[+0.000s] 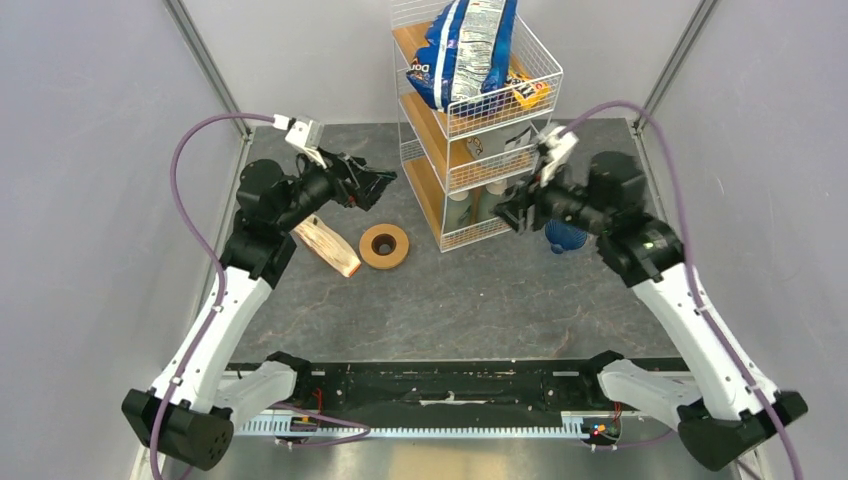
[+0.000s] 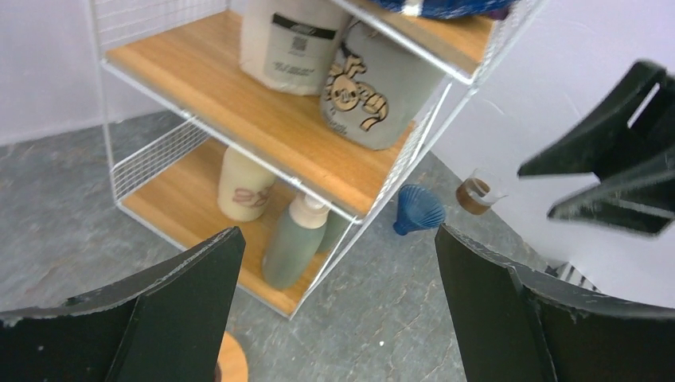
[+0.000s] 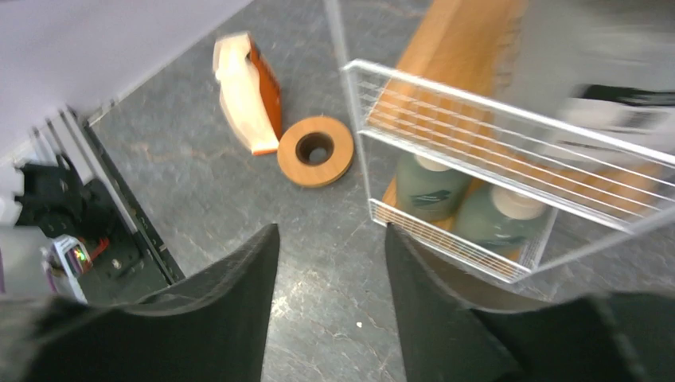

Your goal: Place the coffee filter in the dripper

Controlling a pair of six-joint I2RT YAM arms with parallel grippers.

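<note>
The dripper (image 2: 420, 209) is a small dark blue cone with fine ribs fanning out to its wide end. It sits on the grey mat (image 1: 480, 300) just right of the wire rack's (image 1: 545, 75) bottom corner, half hidden under my right arm in the top view. A small glass cup (image 2: 476, 195) with something brown in it stands near it by the wall. I cannot pick out a single coffee filter; I see only the cream-and-tan wooden wedge (image 1: 328, 245) beside the orange ring (image 1: 384, 245), left of the rack.

On the top shelf a blue chip bag (image 1: 465, 45) shows "Dor". A grey pouch (image 2: 366, 95) carries a cartoon print, and the other labels are too small to read.

My left gripper (image 1: 380, 183) is spread wide and my right gripper (image 1: 508, 213) is parted, both holding nothing. The right gripper hangs close to the rack's front. Bare mat lies between rack and arm bases.
</note>
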